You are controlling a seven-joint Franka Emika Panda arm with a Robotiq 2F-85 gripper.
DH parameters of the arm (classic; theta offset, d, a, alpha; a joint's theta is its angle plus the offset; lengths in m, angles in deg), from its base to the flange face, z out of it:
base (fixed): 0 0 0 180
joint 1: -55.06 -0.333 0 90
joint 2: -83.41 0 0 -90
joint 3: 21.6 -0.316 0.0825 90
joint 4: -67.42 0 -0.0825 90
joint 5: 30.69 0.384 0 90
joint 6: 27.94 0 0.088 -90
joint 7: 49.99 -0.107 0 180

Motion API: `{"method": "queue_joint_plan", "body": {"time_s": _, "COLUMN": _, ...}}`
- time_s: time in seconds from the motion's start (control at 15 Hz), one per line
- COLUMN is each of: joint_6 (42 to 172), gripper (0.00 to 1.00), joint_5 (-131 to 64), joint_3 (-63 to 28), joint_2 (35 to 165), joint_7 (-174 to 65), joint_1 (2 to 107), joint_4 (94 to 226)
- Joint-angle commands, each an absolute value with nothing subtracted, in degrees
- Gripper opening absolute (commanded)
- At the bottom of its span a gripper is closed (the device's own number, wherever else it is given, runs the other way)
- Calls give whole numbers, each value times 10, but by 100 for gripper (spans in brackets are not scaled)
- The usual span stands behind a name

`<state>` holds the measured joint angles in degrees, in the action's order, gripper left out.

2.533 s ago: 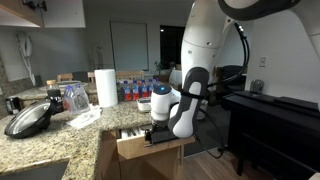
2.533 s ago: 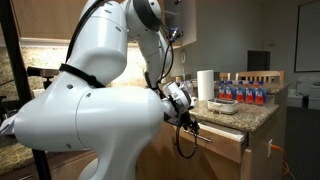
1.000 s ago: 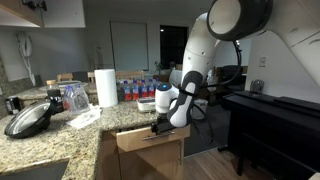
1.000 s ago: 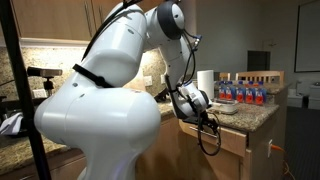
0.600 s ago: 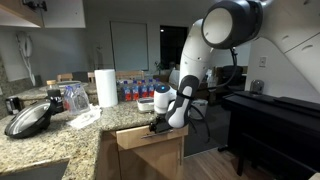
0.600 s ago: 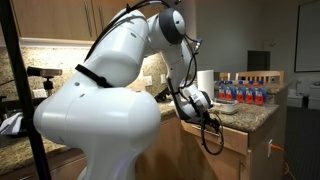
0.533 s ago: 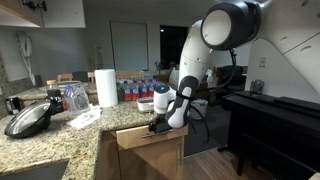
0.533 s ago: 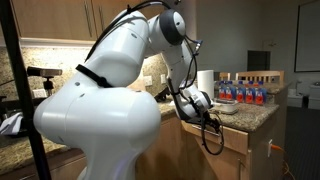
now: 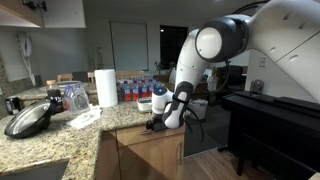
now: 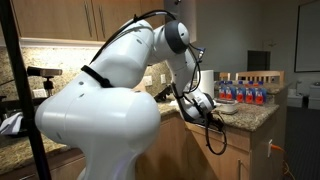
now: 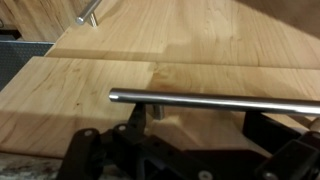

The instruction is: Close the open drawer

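The drawer with its light-brown wood front sits pushed in almost flush under the granite counter; its inside is hidden. It also shows in an exterior view. My gripper is pressed against the drawer front and shows in both exterior views. In the wrist view the drawer front fills the frame. Its silver bar handle runs across just above my gripper. The dark fingers stand apart, open and holding nothing.
The granite counter carries a paper towel roll, water bottles and a dark pan. A dark desk stands beyond the arm. Another cabinet handle shows in the wrist view.
The drawer has slid inward from clearly open, with the cutlery tray showing, to almost flush. My gripper and arm moved with it toward the counter.
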<state>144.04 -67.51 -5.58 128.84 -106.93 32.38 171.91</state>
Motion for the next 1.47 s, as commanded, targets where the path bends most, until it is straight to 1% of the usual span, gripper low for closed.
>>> {"method": "queue_joint_plan", "body": {"time_s": 0.0, "joint_6": 1451, "gripper": 100, "joint_5": -675, "joint_3": -53, "joint_2": 1343, "joint_7": -1073, "joint_1": 329, "joint_4": 1678}}
{"method": "queue_joint_plan", "body": {"time_s": 0.27, "joint_6": 1454, "gripper": 100, "joint_5": -678, "joint_3": -45, "joint_2": 1316, "joint_7": -1087, "joint_1": 312, "joint_4": 1706}}
{"method": "queue_joint_plan", "body": {"time_s": 0.47, "joint_6": 1453, "gripper": 100, "joint_5": -689, "joint_3": -16, "joint_2": 1279, "joint_7": -1110, "joint_1": 274, "joint_4": 1750}}
{"method": "queue_joint_plan", "body": {"time_s": 0.67, "joint_6": 1470, "gripper": 100, "joint_5": -700, "joint_3": 41, "joint_2": 1252, "joint_7": -1162, "joint_1": 208, "joint_4": 1791}}
{"method": "queue_joint_plan", "body": {"time_s": 1.07, "joint_6": 1519, "gripper": 100, "joint_5": -696, "joint_3": 182, "joint_2": 1220, "joint_7": -1280, "joint_1": 27, "joint_4": 1890}}
{"method": "queue_joint_plan", "body": {"time_s": 1.33, "joint_6": 1524, "gripper": 100, "joint_5": -694, "joint_3": 237, "joint_2": 1184, "joint_7": -1305, "joint_1": -64, "joint_4": 1966}}
{"method": "queue_joint_plan", "body": {"time_s": 1.4, "joint_6": 1529, "gripper": 100, "joint_5": -638, "joint_3": 254, "joint_2": 1180, "joint_7": -1261, "joint_1": -94, "joint_4": 1988}}
